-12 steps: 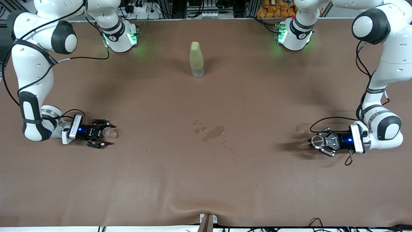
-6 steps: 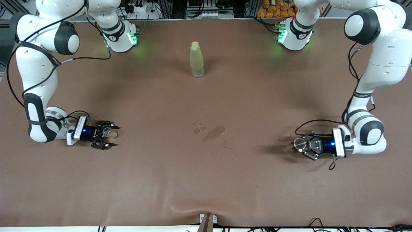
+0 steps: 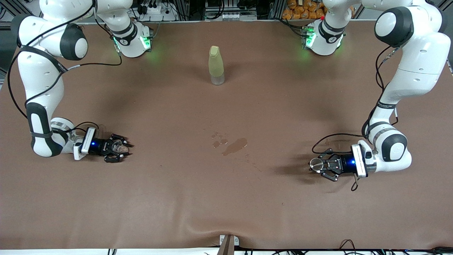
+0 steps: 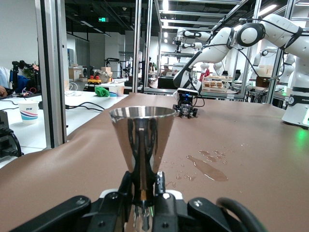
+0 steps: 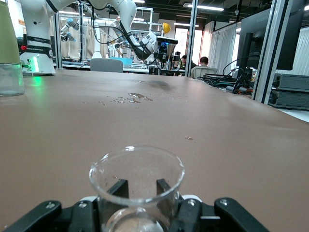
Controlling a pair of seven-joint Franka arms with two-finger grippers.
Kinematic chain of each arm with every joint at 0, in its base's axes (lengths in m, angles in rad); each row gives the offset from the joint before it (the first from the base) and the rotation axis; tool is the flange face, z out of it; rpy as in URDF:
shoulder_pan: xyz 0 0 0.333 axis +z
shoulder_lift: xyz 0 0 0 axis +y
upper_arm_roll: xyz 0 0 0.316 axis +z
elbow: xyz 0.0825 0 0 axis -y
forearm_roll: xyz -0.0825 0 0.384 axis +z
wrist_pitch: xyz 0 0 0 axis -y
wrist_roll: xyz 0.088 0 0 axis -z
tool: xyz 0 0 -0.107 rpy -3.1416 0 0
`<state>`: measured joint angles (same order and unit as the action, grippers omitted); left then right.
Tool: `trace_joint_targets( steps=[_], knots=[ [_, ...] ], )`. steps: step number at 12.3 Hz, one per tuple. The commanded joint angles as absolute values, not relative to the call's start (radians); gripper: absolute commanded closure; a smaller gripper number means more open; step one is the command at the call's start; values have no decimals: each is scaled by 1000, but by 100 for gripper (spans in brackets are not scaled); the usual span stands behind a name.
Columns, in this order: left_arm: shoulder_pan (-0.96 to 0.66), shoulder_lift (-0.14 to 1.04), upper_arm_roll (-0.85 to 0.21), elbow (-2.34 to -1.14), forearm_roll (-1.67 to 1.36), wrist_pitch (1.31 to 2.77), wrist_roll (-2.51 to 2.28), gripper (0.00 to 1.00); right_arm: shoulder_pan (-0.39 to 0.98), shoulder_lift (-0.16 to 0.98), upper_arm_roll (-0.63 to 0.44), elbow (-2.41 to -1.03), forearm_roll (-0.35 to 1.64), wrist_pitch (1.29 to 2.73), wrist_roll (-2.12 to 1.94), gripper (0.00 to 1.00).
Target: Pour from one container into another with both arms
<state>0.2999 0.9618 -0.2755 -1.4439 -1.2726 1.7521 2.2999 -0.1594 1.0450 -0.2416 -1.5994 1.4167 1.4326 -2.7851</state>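
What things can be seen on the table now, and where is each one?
glass cup: one, clear, in the right pincer, at the right arm's end of the table
metal cup: one, grey rim, tapering body, in the left pincer, at the left arm's end
bottle: one, yellow-green, upright, between the arm bases
spilled liquid: one puddle with small drops, mid-table, nearer the front camera than the bottle
table: one, brown
right pincer: one, black, closed on the glass cup
left pincer: one, black, closed on the metal cup

clear glossy glass cup [image 5: 136, 186]; mirror-bright polished metal cone cup [image 4: 143, 140]; matt brown leathery surface [image 3: 226, 198] with a wet patch [image 3: 234, 146]; frosted yellow-green plastic bottle [image 3: 216, 65].
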Motion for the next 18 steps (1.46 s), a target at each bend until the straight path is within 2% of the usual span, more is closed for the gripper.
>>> trace_joint_targets(
  steps=[1,2,5,11,16,18],
  knots=[
    [299,911,-282,-1496,-1304,1789,2310,100,-150,1066,-242,-1598,1443,1427,-2967,92],
    [299,910,-282,-1493,-1304,1793,2300,100,-147,1066,-242,-1598,1443,1425,-2965,100],
    [285,873,-285,-1489,-1304,1812,2214,100,-143,1055,-242,-1595,1440,1411,-2918,100],
    [200,859,-353,-1491,-1408,2041,2172,100,-111,980,-244,-1597,1425,1293,-2728,100],
    [56,888,-353,-1493,-1705,2176,2382,100,-84,888,-244,-1603,1414,1204,-2573,100],
    [5,899,-345,-1494,-1750,2189,2419,100,-66,842,-242,-1641,1419,1193,-2525,100]
  ],
)
